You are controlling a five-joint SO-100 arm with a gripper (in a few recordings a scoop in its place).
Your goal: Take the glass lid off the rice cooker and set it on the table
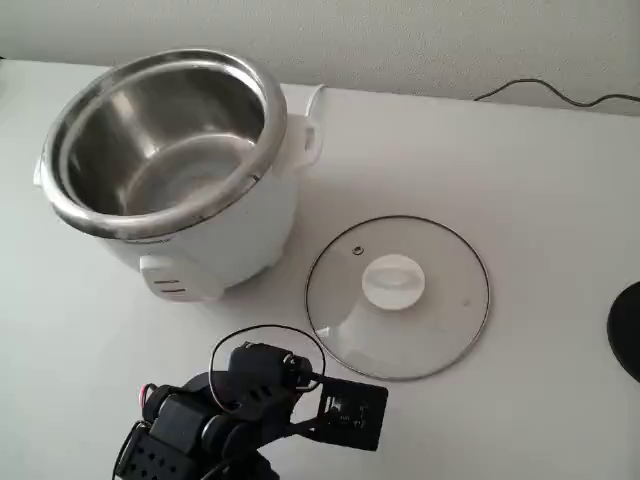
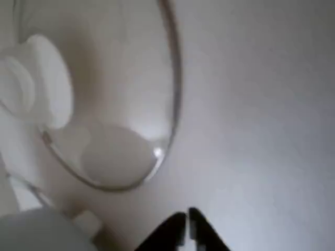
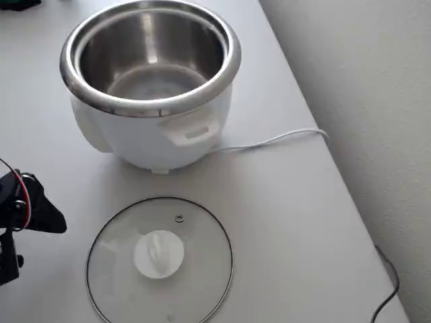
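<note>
Already the lid (image 1: 398,297) lies flat on the table (image 1: 520,180), knob (image 1: 393,281) up, off the cooker (image 1: 180,160) and just beside it — apart, not touching. In the overhead view the lid (image 3: 159,262) sits below the cooker (image 3: 151,84), its small steam hole (image 3: 178,218) on the side toward the pot, the white knob (image 3: 159,254) at the centre.

The cooker stands open, its steel pot (image 3: 151,64) bare and shiny inside, a white side handle (image 3: 192,132) facing the lid and a white cord (image 3: 276,140) trailing off across the table toward the wall.

The gripper (image 2: 187,230) shows in the wrist view as two dark tips pressed together at the bottom edge, nothing between them — jaws closed and empty. It hangs over bare table (image 2: 261,104), with the lid's metal rim (image 2: 175,78) and knob (image 2: 42,78) up and to the left of it, clear of the tips. The dark arm (image 1: 240,410) sits at the left edge of the fixed view, near the lid's edge.

A black round object (image 1: 628,330) lies at the right edge of the fixed view, well apart from the lid.
</note>
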